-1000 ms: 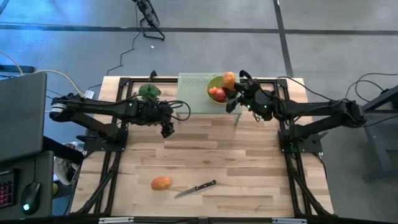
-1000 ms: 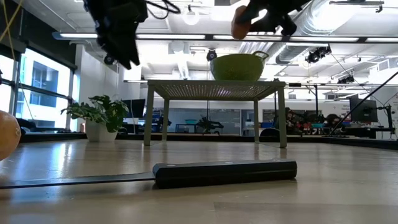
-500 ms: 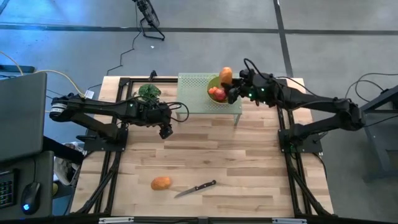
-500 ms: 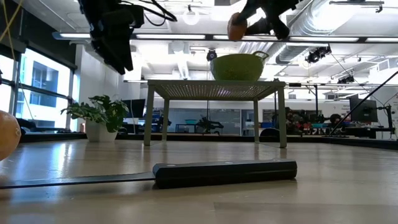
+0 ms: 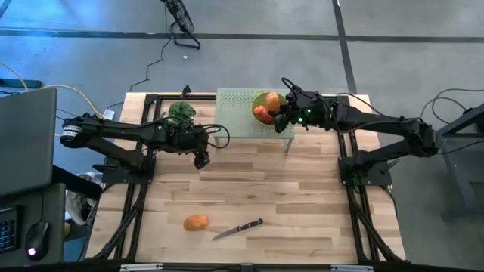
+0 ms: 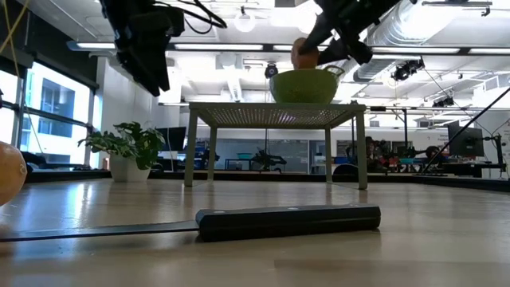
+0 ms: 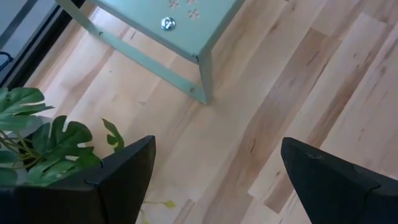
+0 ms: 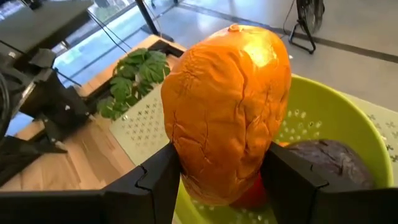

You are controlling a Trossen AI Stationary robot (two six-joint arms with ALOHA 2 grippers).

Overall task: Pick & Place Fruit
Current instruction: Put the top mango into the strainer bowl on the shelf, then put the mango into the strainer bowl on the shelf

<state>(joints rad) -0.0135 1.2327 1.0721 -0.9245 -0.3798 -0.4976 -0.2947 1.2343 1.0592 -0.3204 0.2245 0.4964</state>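
Observation:
An orange oval fruit (image 8: pixel 227 118) sits in my right gripper (image 8: pixel 227 180) just above the green bowl (image 8: pixel 339 115), which stands on a pale green perforated stand (image 5: pixel 234 113) at the table's far edge. A dark purple fruit (image 8: pixel 323 162) and a red one (image 5: pixel 261 114) lie in the bowl. The second orange oval (image 5: pixel 196 222) rests on the table near the front, left of a black-handled knife (image 5: pixel 238 228). My left gripper (image 5: pixel 201 156) hangs open above the bare table, left of the stand, near the leafy green bunch (image 5: pixel 181 111). My right gripper pinches the orange oval fruit between its two fingers (image 8: pixel 158 180), one on each side of the fruit's lower half (image 8: pixel 217 168). The fingers come slanting down from the table's right. The fruit is lifted clear, standing on end just over the bowl's inside (image 6: pixel 304 54).
The stand's legs (image 6: pixel 191 147) reach down to the table, with open room beneath it. The knife (image 6: pixel 287 221) lies near the front edge. The leafy bunch (image 7: pixel 37 137) stands at the far left of the stand. Black frame rails run along both table sides.
My right gripper has lowered the orange oval fruit toward the bowl's rim, staying shut on it.

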